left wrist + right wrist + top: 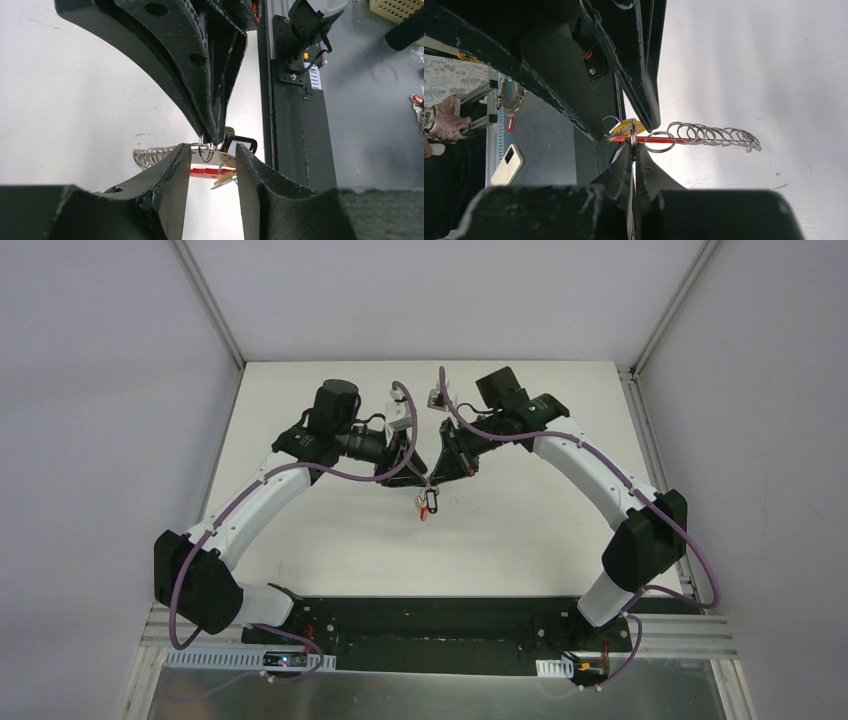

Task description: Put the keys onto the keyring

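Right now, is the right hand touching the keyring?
Touching. In the right wrist view, the right hand is pinched shut on a wire loop of the keyring, with no gap at the fingertips. The left wrist view agrees.

The left arm (250, 502) and right arm (590, 465) reach forward and bend inward, so the left gripper (212, 154) and right gripper (633, 150) meet nearly tip to tip. The left's jaws stand apart; the right's are pinched together on the keyring (709, 135).
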